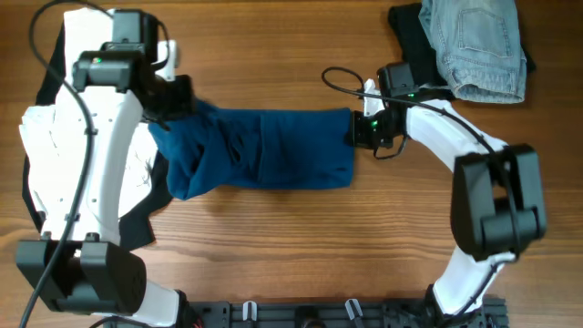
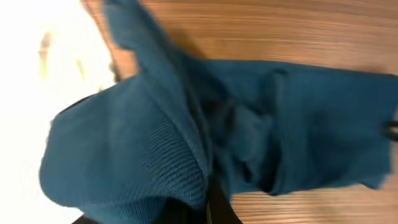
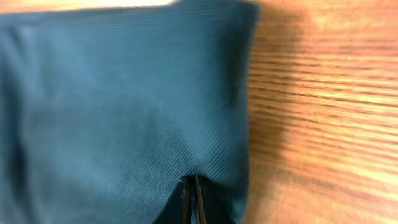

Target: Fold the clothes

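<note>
Two grippers are flanking blue shirt (image 1: 273, 150), lying between them on table (image 1: 273, 260). Right gripper (image 1: 357, 130) is pinching right hem, fingers clenched on cloth. Left gripper (image 1: 178, 98) is sitting at bunched left end; its fingers are shut on cloth, holding it up off table. While folding, you should be keeping pull even and hem flat.

No legible text, label, brand, number or sign in any of the three views: none on the deep-blue shirt (image 1: 273, 150), none on the light-blue denim (image 1: 478, 46).
</note>
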`<state>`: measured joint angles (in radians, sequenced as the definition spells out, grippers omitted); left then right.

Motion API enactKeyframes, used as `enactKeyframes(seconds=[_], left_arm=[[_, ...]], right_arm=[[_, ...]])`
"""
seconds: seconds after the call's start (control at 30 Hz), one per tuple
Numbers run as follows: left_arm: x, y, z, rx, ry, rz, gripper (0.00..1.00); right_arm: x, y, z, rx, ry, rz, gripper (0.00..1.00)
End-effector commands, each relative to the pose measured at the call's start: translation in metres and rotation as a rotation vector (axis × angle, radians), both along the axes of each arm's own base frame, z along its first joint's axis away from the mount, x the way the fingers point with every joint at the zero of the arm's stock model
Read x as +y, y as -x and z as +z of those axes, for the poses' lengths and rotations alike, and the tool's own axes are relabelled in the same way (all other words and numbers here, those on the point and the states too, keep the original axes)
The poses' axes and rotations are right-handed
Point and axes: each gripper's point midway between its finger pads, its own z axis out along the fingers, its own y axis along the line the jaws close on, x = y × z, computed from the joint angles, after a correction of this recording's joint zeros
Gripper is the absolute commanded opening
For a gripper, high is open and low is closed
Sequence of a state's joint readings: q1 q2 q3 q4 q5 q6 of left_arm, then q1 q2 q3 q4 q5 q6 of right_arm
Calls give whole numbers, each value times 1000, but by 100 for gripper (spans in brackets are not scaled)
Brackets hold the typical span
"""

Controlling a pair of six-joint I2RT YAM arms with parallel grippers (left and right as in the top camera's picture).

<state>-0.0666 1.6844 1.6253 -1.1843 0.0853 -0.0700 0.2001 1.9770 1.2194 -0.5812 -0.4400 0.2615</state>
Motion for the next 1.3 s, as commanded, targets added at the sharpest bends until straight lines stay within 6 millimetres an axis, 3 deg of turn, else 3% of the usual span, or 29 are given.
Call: enactKeyframes(seconds=[0.0,0.1,0.17,0.4,0.5,0.63,0.73,0.8,0.9,1.0,1.03,1.07,1.1,1.13,1.27], left_arm=[[-56,-3,22,-61,151,-87,4],[-99,-4,25,-83,206,-142,4],[-117,-5,22,-84,221,-154,4],[-218,3,-31,15,300,-300,4],[-255,4,-40,9,355,-340,4],[-292,12,-39,-31,387,-403,4],[-302,17,-38,-50,381,-427,4],[-303,18,-38,-52,374,-429,4],[-304,18,-38,-54,375,-430,4],[-304,16,-38,-60,375,-429,6],[-305,16,-38,-61,376,-430,15],[-306,16,-39,-62,377,-432,33],[-308,16,-40,-64,378,-436,82],[-311,17,-41,-63,378,-441,100],[-313,17,-39,-72,384,-447,100]], right_arm=[[6,5,-15,54,-30,-16,4],[11,2,-11,42,-65,-9,4],[11,2,-11,41,-65,-9,4],[13,0,-10,31,-77,-6,4],[13,0,-10,32,-77,-7,4],[13,-4,-6,25,-112,-11,4],[10,-22,20,-29,-224,-29,4],[0,-37,50,-92,-292,-47,4],[-31,-57,114,-237,-385,-90,4],[-62,-61,171,-375,-414,-130,4],[-68,-60,180,-397,-411,-139,4],[-73,-58,189,-417,-408,-146,4],[-78,-56,197,-436,-405,-154,4],[-82,-54,203,-447,-402,-161,6],[-89,-49,205,-446,-392,-172,13]])
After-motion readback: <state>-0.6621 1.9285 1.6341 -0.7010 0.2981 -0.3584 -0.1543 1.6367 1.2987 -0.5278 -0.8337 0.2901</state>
